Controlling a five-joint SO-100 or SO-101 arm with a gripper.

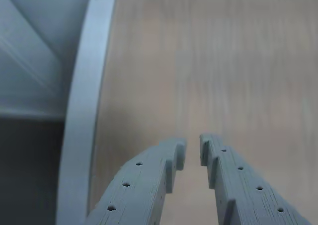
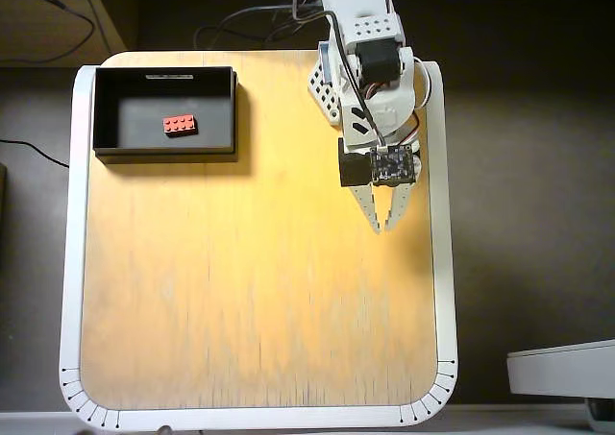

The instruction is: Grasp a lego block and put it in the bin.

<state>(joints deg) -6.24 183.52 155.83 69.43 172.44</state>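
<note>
Lego block (image 2: 180,124) already in bin (image 2: 106,118); tool (image 2: 382,229) empty, jaws nearly together, well apart from bin; risk: needless regrasp knocking block out.

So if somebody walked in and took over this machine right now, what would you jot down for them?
Gripper: nearly shut and empty, hanging over bare wood near the table's right rim in the overhead view; the wrist view shows only a narrow gap between the fingers.
Lego block: lying on the floor of the bin, at the table's upper-left corner in the overhead view.
Done: the block is in the bin.
Left: nothing visible to pick up; no other block shows on the table.
</note>
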